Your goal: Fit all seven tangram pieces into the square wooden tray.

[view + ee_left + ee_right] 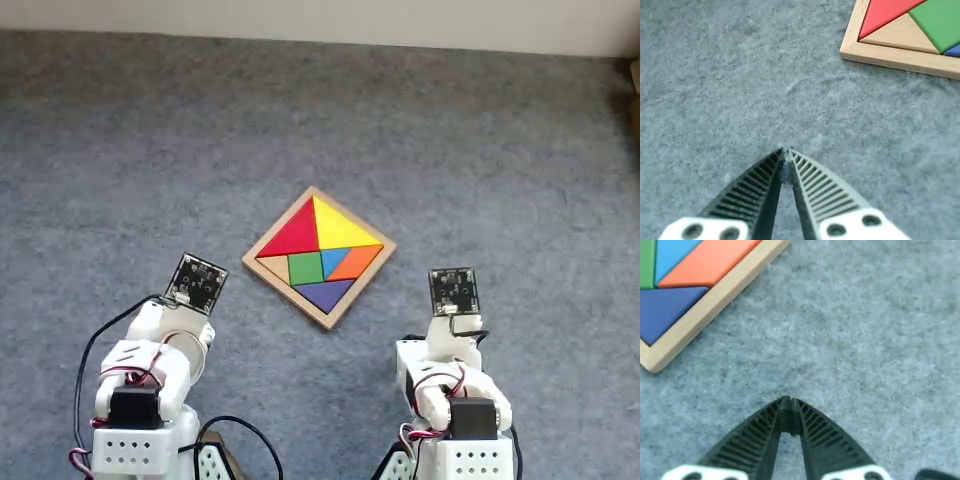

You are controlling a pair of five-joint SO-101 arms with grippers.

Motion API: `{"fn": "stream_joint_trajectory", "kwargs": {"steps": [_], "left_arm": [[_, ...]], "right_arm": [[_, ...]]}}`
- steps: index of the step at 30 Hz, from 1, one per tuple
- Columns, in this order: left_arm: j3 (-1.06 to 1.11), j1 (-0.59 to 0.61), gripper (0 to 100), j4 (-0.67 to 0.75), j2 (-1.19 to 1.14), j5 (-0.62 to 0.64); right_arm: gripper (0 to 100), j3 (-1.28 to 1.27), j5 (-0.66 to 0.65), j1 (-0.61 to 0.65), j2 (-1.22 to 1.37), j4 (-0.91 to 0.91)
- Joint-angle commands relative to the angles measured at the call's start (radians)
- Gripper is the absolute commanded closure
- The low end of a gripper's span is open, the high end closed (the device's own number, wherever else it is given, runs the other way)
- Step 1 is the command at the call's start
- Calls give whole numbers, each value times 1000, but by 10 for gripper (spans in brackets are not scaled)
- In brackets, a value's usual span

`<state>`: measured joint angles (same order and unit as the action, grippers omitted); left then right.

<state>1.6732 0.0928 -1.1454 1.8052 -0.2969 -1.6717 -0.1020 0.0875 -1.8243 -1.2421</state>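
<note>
surface: grey short-pile carpet [120, 150] covers the whole table.
room: pale strip [400, 25] runs along the far edge, nothing else legible.
tray pos: square light-wood tray [362, 285] lies flat on the carpet, mid-table, ahead of both arms and roughly between them.
orientation: square, so no long axis. Sits as a diamond w/ one corner toward the arms and the opp. corner toward the far edge.
tray look: all 7 pcs seated flush inside the rim, no gaps visible.
pcs far half: big red triangle [295, 232] on the left, big yellow triangle [340, 230] on the right, sharing an edge.
pcs mid: plain-wood small triangle [272, 266] at the left corner, then green square [305, 268], small blue triangle [333, 260], orange parallelogram [355, 262] on the right edge.
pcs near corner: purple triangle [325, 293].
left gripper [785, 152]: fingers pressed together, tips touching, holding nothing. Low over bare carpet, near the tray's left corner but apart from it.
right gripper [790, 401]: fingers pressed together, nothing between them. Over bare carpet, near the tray's arm-side right edge, not touching.
</note>
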Motion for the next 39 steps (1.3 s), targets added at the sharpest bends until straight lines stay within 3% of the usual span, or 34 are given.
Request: {"fn": "stream_joint_trajectory", "kwargs": {"steps": [1, 4, 39], "left_arm": [[22, -12, 993, -98, 4, -6], [22, -12, 993, -212, 4, -8], [22, -13, 993, -207, 4, -8]], "right_arm": [[993, -153, 5, -13, -10, -7], [993, -153, 5, -13, -10, -7], [993, -153, 5, -13, -10, -7]]}}
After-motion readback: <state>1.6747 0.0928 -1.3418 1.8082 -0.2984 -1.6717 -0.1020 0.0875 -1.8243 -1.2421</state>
